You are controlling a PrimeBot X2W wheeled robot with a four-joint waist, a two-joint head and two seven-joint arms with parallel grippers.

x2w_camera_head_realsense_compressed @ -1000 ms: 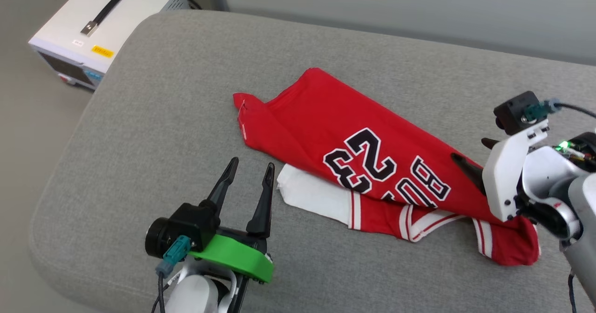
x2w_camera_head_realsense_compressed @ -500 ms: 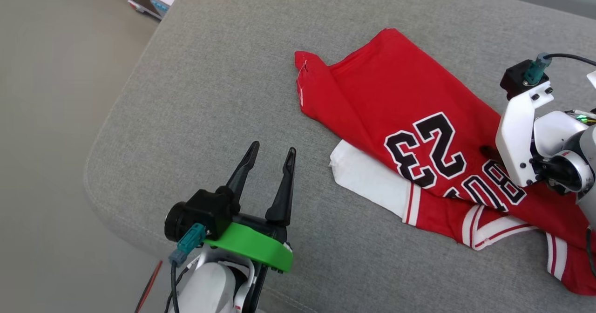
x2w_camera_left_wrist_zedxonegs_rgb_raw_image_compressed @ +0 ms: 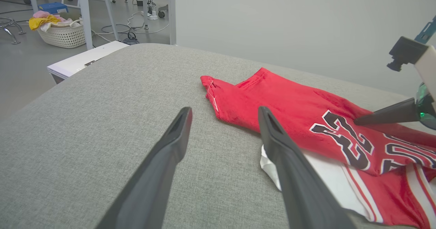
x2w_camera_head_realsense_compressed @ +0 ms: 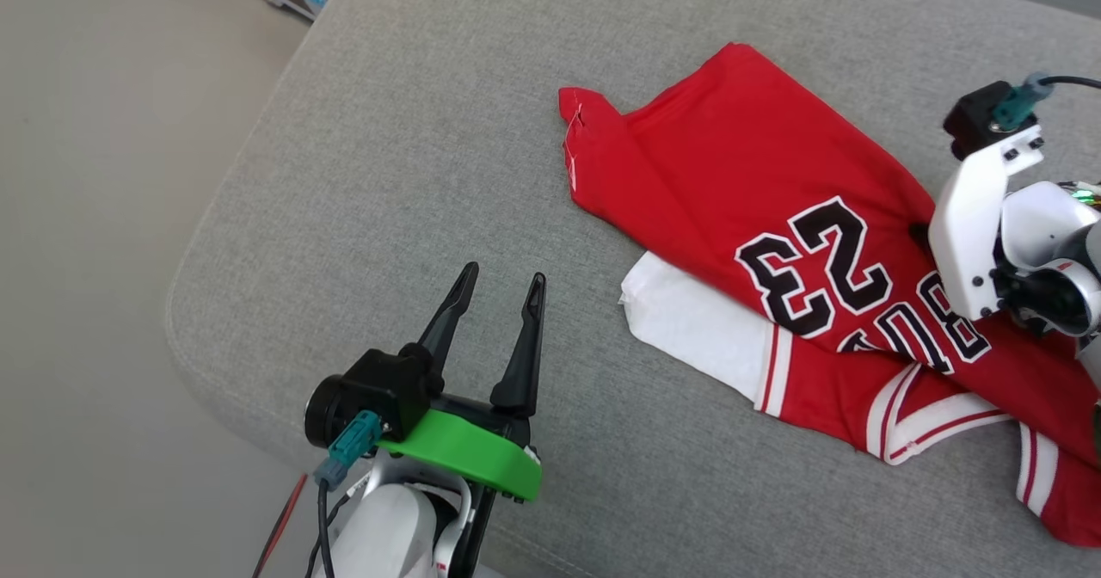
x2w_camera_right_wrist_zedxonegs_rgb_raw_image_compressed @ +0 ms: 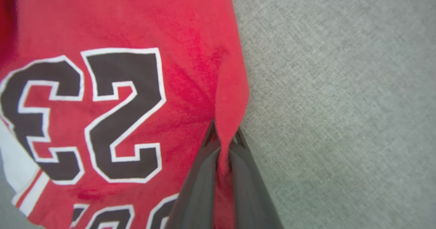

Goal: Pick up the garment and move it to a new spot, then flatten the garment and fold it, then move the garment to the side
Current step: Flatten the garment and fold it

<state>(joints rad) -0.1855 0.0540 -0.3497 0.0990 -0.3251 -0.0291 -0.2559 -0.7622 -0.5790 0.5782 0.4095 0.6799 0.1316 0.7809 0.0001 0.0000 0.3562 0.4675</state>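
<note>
Garment (x2w_camera_head_realsense_compressed: 731,156) lies rumpled on the grey cushion (x2w_camera_head_realsense_compressed: 387,131), at 2 o'clock in head view, number print up. White sleeve (x2w_camera_head_realsense_compressed: 688,328) pokes out at its 7 o'clock side. My right end effector (x2w_camera_right_wrist_zedxonegs_rgb_raw_image_compressed: 223,138) is pinched tight on a raised red fold at the garment's edge. My left end effector (x2w_camera_head_realsense_compressed: 503,275) is at 7 o'clock, fingers spread wide, holding nothing, apart from the cloth.

1 garment (x2w_camera_head_realsense_compressed: 757,174), 2 grippers: left gripper (x2w_camera_head_realsense_compressed: 503,273), right gripper (x2w_camera_right_wrist_zedxonegs_rgb_raw_image_compressed: 224,133). 1 grey cushion (x2w_camera_head_realsense_compressed: 387,174), 1 white case (x2w_camera_left_wrist_zedxonegs_rgb_raw_image_compressed: 85,60), 1 basket (x2w_camera_left_wrist_zedxonegs_rgb_raw_image_compressed: 61,35).
</note>
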